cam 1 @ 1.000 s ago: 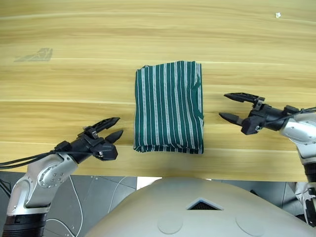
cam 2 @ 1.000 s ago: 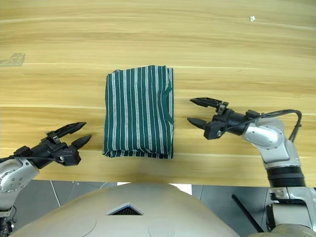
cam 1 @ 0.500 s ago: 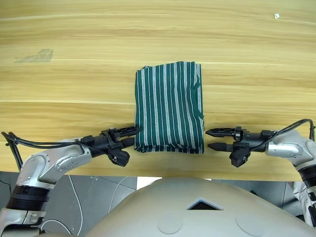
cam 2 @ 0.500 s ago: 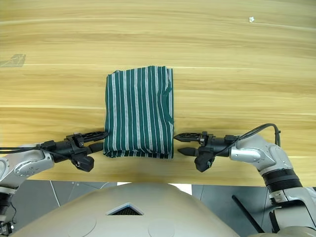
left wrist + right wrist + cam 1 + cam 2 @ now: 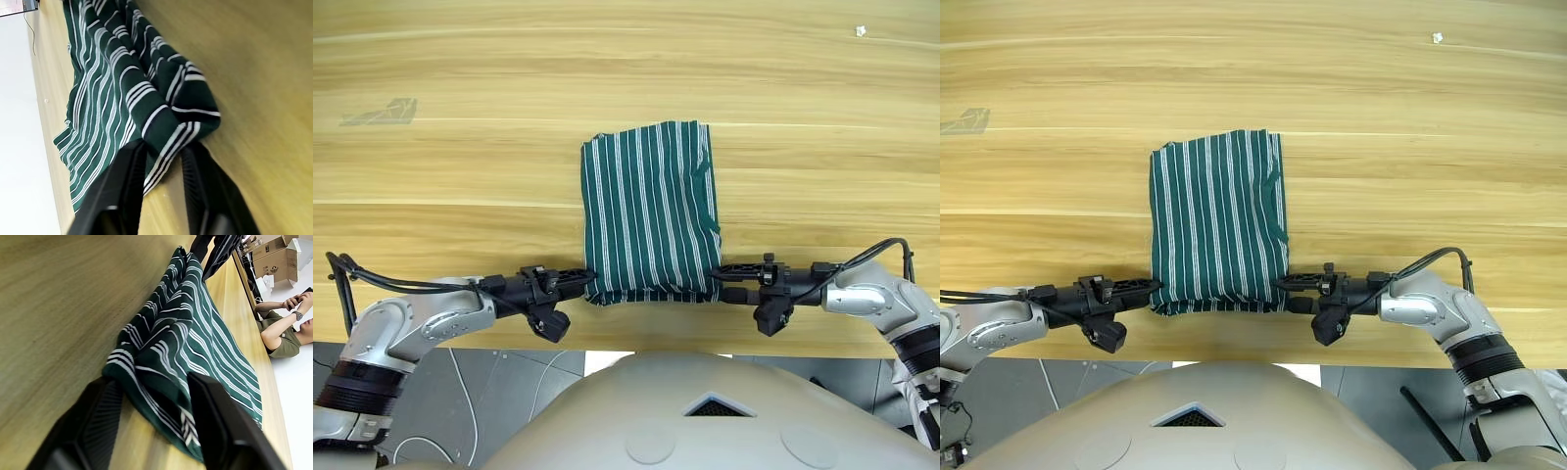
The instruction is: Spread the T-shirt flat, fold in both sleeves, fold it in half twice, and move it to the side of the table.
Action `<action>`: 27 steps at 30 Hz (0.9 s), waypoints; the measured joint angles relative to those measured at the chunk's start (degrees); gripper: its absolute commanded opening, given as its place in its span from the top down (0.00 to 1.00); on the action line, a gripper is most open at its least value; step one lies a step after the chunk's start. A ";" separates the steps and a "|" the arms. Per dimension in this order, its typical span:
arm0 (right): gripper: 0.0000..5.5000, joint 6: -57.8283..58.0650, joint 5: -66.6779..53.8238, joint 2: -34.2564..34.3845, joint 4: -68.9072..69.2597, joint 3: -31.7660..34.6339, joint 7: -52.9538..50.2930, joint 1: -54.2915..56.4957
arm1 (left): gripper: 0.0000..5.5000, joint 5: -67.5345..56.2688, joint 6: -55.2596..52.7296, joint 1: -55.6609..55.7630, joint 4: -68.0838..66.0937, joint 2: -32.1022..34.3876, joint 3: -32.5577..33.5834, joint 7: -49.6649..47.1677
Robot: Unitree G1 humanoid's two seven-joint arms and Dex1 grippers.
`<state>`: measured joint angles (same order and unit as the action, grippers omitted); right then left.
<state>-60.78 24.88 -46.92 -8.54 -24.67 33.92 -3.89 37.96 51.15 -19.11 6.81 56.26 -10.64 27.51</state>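
The folded T-shirt [image 5: 651, 211], dark green with thin white stripes, lies as an upright rectangle on the pale wooden table [image 5: 460, 176], about midway across and close to the near edge, its stripes running away from the robot. Its far edge is fairly straight; the near edge is bunched a little at both corners. Both arms lie low along the near edge of the table, pointing inward at one another. The left gripper [image 5: 587, 281] is at the near left corner of the shirt, and from its wrist camera the two black fingers [image 5: 122, 186] stand close together with the striped corner lying loosely between them, not yet squeezed. The right gripper [image 5: 717, 280] is at the near right corner; its fingers [image 5: 98, 421] sit either side of the folded edge with a wider gap, the cloth lying between them and brushing them, not clearly pinched. A black cable [image 5: 871, 257] loops over the right forearm. Well apart from the shirt, a small white scrap [image 5: 861, 30] sits near the far right of the table, and a faint grey mark [image 5: 382, 110] shows on the wood at far left. Cardboard boxes [image 5: 274, 254] stand in the room beyond the table's end.
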 measured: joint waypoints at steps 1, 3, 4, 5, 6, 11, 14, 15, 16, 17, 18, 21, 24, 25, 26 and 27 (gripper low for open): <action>0.71 0.19 0.01 0.00 -0.05 -0.20 0.00 0.00 | 0.90 0.02 0.03 0.36 -0.35 0.00 -0.45 -0.12; 0.79 0.44 0.13 0.00 -0.15 -0.46 0.00 -0.01 | 0.97 0.18 0.02 0.99 -1.04 0.00 -1.35 -0.35; 0.81 0.60 0.14 0.00 -0.22 -0.57 0.01 0.00 | 0.99 0.31 0.02 1.31 -1.22 -0.01 -1.70 -0.36; 0.83 0.74 0.18 0.00 -0.24 -0.64 0.02 0.00 | 1.00 0.32 0.03 1.83 -1.46 -0.03 -2.23 -0.42; 0.88 0.83 0.18 0.01 -0.40 -0.76 0.06 0.09 | 1.00 0.32 -0.04 2.00 -1.47 -0.04 -2.51 -0.52; 1.00 8.20 -8.91 -0.18 0.72 -3.19 5.40 -0.57 | 1.00 -2.41 -1.76 1.46 -1.92 -0.07 -3.50 -0.60; 1.00 19.56 -21.74 -1.18 5.42 -3.65 11.78 -1.21 | 1.00 -7.70 -4.01 -0.22 -1.65 -0.13 -3.86 0.37; 1.00 27.29 -29.70 -3.07 9.82 -3.29 15.43 -2.09 | 1.00 -11.83 -5.49 -1.20 -1.42 -0.10 -3.94 2.04; 1.00 30.77 -33.36 -4.19 11.82 -2.87 16.94 -2.58 | 1.00 -14.30 -6.46 -1.94 -1.34 -0.04 -3.93 3.02; 1.00 38.30 -41.17 -6.67 16.15 -1.70 20.08 -3.30 | 1.00 -20.59 -9.39 -3.62 -0.27 0.39 -3.85 5.58; 1.00 43.90 -47.28 -8.46 19.06 -0.18 22.42 -3.51 | 1.00 -26.87 -12.38 -5.02 1.62 1.26 -3.71 7.67; 1.00 55.39 -59.43 -11.63 23.67 3.49 27.08 -4.11 | 1.00 -41.31 -20.53 -7.42 8.29 3.01 -2.46 12.64; 1.00 65.87 -70.76 -14.84 27.40 8.53 32.37 -5.65 | 1.00 -56.62 -29.19 -9.32 16.67 6.20 2.88 16.67; 1.00 69.56 -75.84 -15.90 28.58 11.59 34.24 -6.64 | 1.00 -62.27 -32.13 -11.14 20.19 7.62 5.77 18.31; 1.00 71.82 -78.61 -16.40 29.27 13.78 35.12 -7.15 | 1.00 -65.83 -34.31 -12.95 22.52 8.52 8.23 19.68; 1.00 72.73 -79.34 -16.53 29.51 14.58 35.42 -7.20 | 1.00 -67.32 -35.47 -13.89 23.43 8.79 9.44 20.39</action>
<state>11.95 -54.46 -63.45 20.96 -10.09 69.35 -11.09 -29.36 15.68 -33.00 30.24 65.05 -1.20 47.89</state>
